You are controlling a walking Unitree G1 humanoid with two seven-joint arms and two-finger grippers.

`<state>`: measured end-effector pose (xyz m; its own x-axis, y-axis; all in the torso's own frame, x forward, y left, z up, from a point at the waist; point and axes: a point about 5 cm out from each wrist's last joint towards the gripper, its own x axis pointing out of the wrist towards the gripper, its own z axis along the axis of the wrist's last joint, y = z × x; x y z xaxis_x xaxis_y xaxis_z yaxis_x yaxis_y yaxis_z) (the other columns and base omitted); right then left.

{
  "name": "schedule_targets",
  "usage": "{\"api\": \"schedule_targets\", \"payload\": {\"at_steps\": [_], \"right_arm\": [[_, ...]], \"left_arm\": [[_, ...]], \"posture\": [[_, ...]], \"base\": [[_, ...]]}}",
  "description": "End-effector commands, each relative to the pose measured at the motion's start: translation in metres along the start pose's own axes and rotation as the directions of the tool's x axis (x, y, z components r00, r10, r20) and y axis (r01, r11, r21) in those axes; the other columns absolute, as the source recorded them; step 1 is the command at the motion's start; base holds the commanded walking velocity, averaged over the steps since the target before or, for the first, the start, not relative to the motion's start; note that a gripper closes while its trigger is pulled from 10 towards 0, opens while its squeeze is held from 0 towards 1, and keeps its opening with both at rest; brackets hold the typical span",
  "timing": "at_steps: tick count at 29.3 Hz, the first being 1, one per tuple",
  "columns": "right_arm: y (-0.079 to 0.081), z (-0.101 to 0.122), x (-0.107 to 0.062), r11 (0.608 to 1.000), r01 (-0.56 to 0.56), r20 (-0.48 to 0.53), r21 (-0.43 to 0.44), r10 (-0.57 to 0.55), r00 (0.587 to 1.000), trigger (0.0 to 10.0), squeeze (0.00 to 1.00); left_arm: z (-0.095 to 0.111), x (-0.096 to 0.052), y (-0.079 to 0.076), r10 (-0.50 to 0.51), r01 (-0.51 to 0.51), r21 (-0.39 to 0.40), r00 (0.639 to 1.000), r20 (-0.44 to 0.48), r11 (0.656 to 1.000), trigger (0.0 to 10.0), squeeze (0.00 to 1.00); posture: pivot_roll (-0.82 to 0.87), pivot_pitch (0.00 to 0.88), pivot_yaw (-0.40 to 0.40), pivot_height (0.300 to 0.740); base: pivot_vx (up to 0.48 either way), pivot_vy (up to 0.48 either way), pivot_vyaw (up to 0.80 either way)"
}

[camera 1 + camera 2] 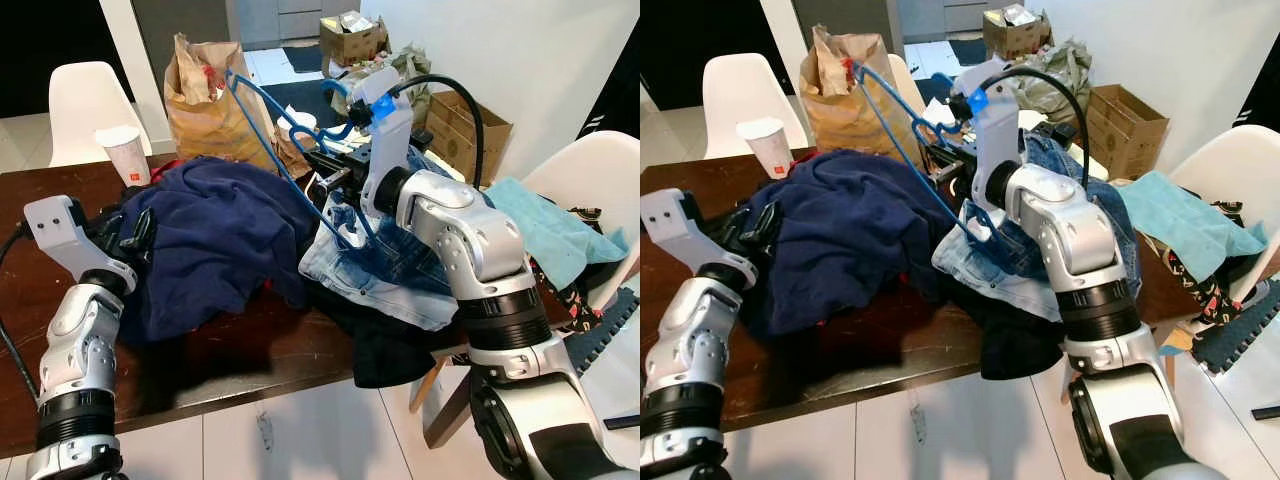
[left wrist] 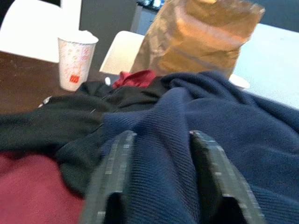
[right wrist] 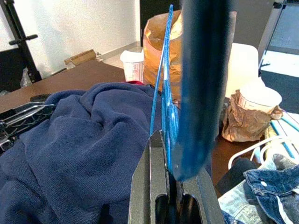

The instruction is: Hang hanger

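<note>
Right gripper clamps blue hanger above cluttered table.

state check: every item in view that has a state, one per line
blue hanger: lifted off the table, clamped in the right gripper
right gripper: shut on blue hanger
left gripper: open, fingers straddling a fold of the navy sweater
navy sweater: crumpled on the table, not on a hanger
jeans: bunched at the table edge
paper cup: upright
brown paper bag: standing, top open

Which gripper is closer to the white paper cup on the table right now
Left. The left gripper rests on the navy sweater, just below the paper cup. The right gripper, shut on the blue hanger, is across the clothes pile.
</note>
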<state>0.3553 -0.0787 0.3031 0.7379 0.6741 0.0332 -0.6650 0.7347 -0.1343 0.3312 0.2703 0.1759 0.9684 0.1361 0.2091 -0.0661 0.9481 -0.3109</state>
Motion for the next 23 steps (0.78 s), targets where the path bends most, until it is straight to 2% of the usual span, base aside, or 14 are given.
{"api": "schedule_targets", "payload": {"at_steps": [1, 4, 6, 8, 9, 10, 11, 12, 15, 16, 17, 18, 20, 23], "right_arm": [[0.003, 0.002, -0.001, 1.000, -0.003, 0.008, -0.003, 0.003, 1.000, 10.0, 0.00], [0.003, 0.003, -0.001, 1.000, -0.002, 0.010, -0.001, 0.002, 1.000, 10.0, 0.00], [0.002, 0.003, 0.000, 1.000, 0.000, 0.012, 0.002, 0.000, 1.000, 10.0, 0.00], [0.002, 0.003, 0.000, 1.000, 0.000, 0.013, 0.003, 0.000, 1.000, 10.0, 0.00], [0.002, 0.004, 0.000, 1.000, 0.001, 0.014, 0.006, -0.002, 1.000, 10.0, 0.00], [0.002, 0.004, 0.000, 1.000, 0.003, 0.016, 0.009, -0.003, 1.000, 10.0, 0.00], [0.002, 0.004, 0.000, 1.000, 0.003, 0.016, 0.009, -0.003, 1.000, 10.0, 0.00], [0.002, 0.004, 0.000, 1.000, 0.004, 0.017, 0.011, -0.004, 1.000, 10.0, 0.00], [0.003, 0.003, 0.001, 1.000, 0.004, 0.020, 0.015, -0.005, 1.000, 10.0, 0.00], [0.004, 0.003, 0.002, 1.000, 0.004, 0.020, 0.016, -0.004, 1.000, 10.0, 0.00], [0.004, 0.003, 0.002, 1.000, 0.004, 0.022, 0.017, -0.004, 1.000, 10.0, 0.00], [0.004, 0.003, 0.002, 1.000, 0.003, 0.023, 0.018, -0.004, 1.000, 10.0, 0.00], [0.004, 0.003, 0.002, 1.000, 0.003, 0.023, 0.018, -0.004, 1.000, 10.0, 0.00], [0.005, 0.005, 0.004, 1.000, 0.001, 0.032, 0.023, -0.001, 0.999, 10.0, 0.00]], "left_arm": [[0.006, 0.002, 0.007, 0.022, -0.023, 0.011, 1.000, 0.018, 1.000, 0.0, 0.00], [0.012, 0.003, 0.007, 0.013, -0.014, 0.027, 0.999, 0.036, 1.000, 0.0, 0.00], [0.025, 0.007, 0.005, 0.004, -0.007, 0.047, 0.997, 0.079, 0.999, 0.0, 0.00], [0.029, 0.009, 0.005, 0.002, -0.007, 0.053, 0.995, 0.095, 0.999, 0.0, 0.00], [0.043, 0.011, 0.006, 0.011, -0.020, 0.066, 0.990, 0.143, 0.998, 0.0, 0.00], [0.066, 0.014, 0.011, 0.035, -0.053, 0.079, 0.976, 0.213, 0.995, 0.0, 0.00], [0.066, 0.014, 0.011, 0.035, -0.053, 0.079, 0.976, 0.213, 0.995, 0.0, 0.00], [0.081, 0.014, 0.014, 0.052, -0.076, 0.085, 0.964, 0.261, 0.993, 0.0, 0.00], [0.162, 0.012, 0.031, 0.125, -0.215, 0.136, 0.868, 0.481, 0.967, 0.0, 0.00], [0.178, 0.010, 0.034, 0.135, -0.242, 0.141, 0.843, 0.521, 0.960, 0.0, 0.00], [0.206, 0.005, 0.038, 0.150, -0.288, 0.149, 0.796, 0.586, 0.946, 0.0, 0.00], [0.224, 0.001, 0.040, 0.159, -0.318, 0.150, 0.763, 0.627, 0.936, 0.0, 0.00], [0.224, 0.001, 0.040, 0.159, -0.318, 0.150, 0.763, 0.627, 0.936, 0.0, 0.00], [0.307, -0.029, 0.041, 0.171, -0.475, 0.161, 0.581, 0.795, 0.865, 0.0, 0.00]], "posture": [[-0.16, 0.102, 0.007, 0.740], [-0.15, 0.102, 0.008, 0.740], [-0.14, 0.097, 0.011, 0.740], [-0.14, 0.097, 0.011, 0.740], [-0.14, 0.094, 0.012, 0.740], [-0.13, 0.093, 0.012, 0.740], [-0.13, 0.093, 0.012, 0.740], [-0.13, 0.092, 0.012, 0.740], [-0.12, 0.083, 0.015, 0.740], [-0.12, 0.083, 0.015, 0.740], [-0.11, 0.079, 0.018, 0.740], [-0.11, 0.078, 0.018, 0.740], [-0.11, 0.078, 0.018, 0.740], [-0.10, 0.071, 0.020, 0.740]], "base": [[0.000, 0.000, 0.00], [0.000, 0.000, 0.00], [0.000, 0.000, 0.00], [0.000, 0.000, 0.00], [0.000, 0.000, 0.00], [0.000, 0.000, 0.00], [0.000, 0.000, 0.00], [0.000, 0.000, 0.00], [0.000, 0.000, 0.00], [0.000, 0.000, 0.00], [0.000, 0.000, 0.00], [0.000, 0.000, 0.00], [0.000, 0.000, 0.00], [0.000, 0.000, 0.00]]}}
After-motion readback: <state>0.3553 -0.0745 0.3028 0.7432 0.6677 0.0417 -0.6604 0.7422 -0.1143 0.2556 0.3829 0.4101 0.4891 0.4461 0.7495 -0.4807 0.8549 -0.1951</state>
